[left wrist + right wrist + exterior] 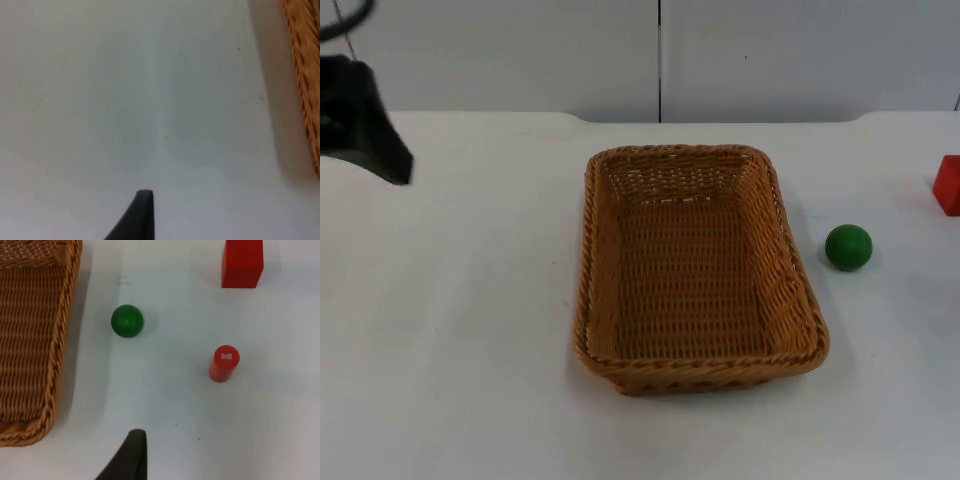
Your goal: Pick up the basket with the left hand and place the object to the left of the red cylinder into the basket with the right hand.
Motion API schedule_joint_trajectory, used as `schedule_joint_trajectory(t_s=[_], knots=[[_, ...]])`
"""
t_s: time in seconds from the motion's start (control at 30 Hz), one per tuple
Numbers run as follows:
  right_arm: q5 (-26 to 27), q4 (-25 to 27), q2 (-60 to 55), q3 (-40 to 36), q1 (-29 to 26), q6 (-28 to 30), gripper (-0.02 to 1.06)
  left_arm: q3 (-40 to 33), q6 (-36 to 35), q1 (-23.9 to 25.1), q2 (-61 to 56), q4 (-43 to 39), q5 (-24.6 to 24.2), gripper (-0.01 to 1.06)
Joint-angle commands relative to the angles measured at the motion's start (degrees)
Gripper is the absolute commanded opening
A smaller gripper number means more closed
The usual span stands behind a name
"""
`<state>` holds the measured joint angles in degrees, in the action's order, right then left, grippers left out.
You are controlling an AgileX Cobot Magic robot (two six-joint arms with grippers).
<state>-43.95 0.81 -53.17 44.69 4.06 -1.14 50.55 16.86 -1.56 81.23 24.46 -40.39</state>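
You have the wicker basket (695,270) sitting flat on the white counter (460,330), near the middle, with nothing inside it. Just beside its right rim lies a green ball (848,247), apart from the basket and resting on the counter. In the right wrist view the ball (127,320) lies between the basket's edge (55,355) and a small red cylinder (224,363), which stands upright with a white label on its top. A red block (242,262) stands further off, beyond the cylinder; in the top view you see it at the counter's right edge (947,185).

Your left arm (360,125) hangs over the counter's far left side, well apart from the basket. Its wrist view looks down on bare counter with the basket's woven rim (305,75) alongside. Your right gripper looks down on the ball and cylinder from above. You cannot tell how the fingers of either gripper are set.
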Motion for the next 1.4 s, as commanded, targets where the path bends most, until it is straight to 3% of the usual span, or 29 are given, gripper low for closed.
schedule_joint_trajectory(t_s=[0.0,0.2,0.5,0.93,1.03,1.17,1.2,1.33,1.37], knots=[[0.73,-0.5,0.09,0.23,-0.37,0.53,1.05,2.96,0.42,-2.77,5.17,1.4,0.46,1.04],[0.73,-0.5,0.09,0.23,-0.37,0.53,1.05,11.48,0.28,-8.7,16.82,1.4,0.18,0.99],[0.24,-0.81,0.09,0.23,-0.37,0.53,1.05,25.86,-6.81,-16.37,32.78,0.18,-0.27,0.99],[0.1,-0.81,0.09,0.23,-0.37,0.53,1.05,30.11,-10.73,-21.09,42.81,0.75,4.49,0.97],[0.33,-0.81,0.09,0.23,-0.37,0.53,1.05,30.21,-10.73,-21.43,44.02,1.99,5.49,0.9],[0.67,-0.81,0.09,0.23,-0.37,0.53,1.05,30.24,-10.73,-21.68,45.63,2.39,6.16,0.59],[0.67,-0.81,0.09,0.23,-0.37,0.53,1.05,30.24,-10.73,-21.68,45.63,2.39,6.16,0.59],[0.92,-0.81,0.09,0.23,-0.37,0.53,1.05,30.24,-11.57,-21.72,46.2,2.65,6.06,0.22],[0.92,-0.81,0.09,0.23,-0.37,0.53,1.05,30.24,-11.57,-21.72,46.2,2.65,6.06,0.22]])
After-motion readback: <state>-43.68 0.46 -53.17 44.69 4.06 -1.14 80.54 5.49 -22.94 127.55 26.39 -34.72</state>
